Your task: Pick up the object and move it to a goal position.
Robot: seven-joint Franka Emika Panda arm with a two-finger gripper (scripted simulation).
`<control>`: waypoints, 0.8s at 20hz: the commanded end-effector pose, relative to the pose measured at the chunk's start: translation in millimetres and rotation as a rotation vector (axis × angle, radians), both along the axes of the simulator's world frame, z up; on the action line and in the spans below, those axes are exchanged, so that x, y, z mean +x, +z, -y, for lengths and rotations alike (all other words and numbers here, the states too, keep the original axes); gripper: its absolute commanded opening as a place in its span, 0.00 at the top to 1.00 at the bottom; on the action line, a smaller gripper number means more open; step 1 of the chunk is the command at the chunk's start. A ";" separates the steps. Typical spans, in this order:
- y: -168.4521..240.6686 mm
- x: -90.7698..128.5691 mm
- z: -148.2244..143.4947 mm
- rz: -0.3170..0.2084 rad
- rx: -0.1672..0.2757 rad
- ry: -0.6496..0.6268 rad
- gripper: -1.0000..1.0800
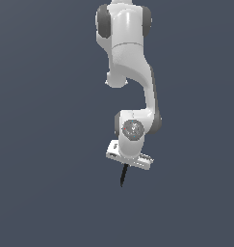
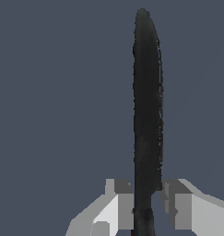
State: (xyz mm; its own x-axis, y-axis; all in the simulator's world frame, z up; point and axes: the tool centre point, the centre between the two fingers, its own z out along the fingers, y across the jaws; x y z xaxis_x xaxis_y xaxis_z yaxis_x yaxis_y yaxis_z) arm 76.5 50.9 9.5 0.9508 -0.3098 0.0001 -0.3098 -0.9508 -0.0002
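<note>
The object is a knife with a flat black blade point(image 1: 123, 175) that hangs down from under my gripper point(image 1: 126, 165) in the exterior view, clear of the grey floor. In the wrist view the knife point(image 2: 147, 115) runs straight out from between the two white fingers point(image 2: 118, 207), its rounded black tip far from them. A sliver of its red end shows at the frame's edge between the fingers. My gripper point(image 2: 147, 209) is shut on the knife, both pads pressing its sides.
The white arm point(image 1: 133, 72) rises above the gripper toward the top of the exterior view. A plain dark grey surface point(image 1: 41, 193) fills the rest of both views.
</note>
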 end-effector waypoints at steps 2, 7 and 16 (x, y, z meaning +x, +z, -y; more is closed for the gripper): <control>-1.6 0.0 0.0 0.000 0.000 0.000 1.00; 1.3 0.4 0.4 0.001 0.000 0.001 1.00; 40.6 5.6 8.4 0.016 0.003 0.046 1.00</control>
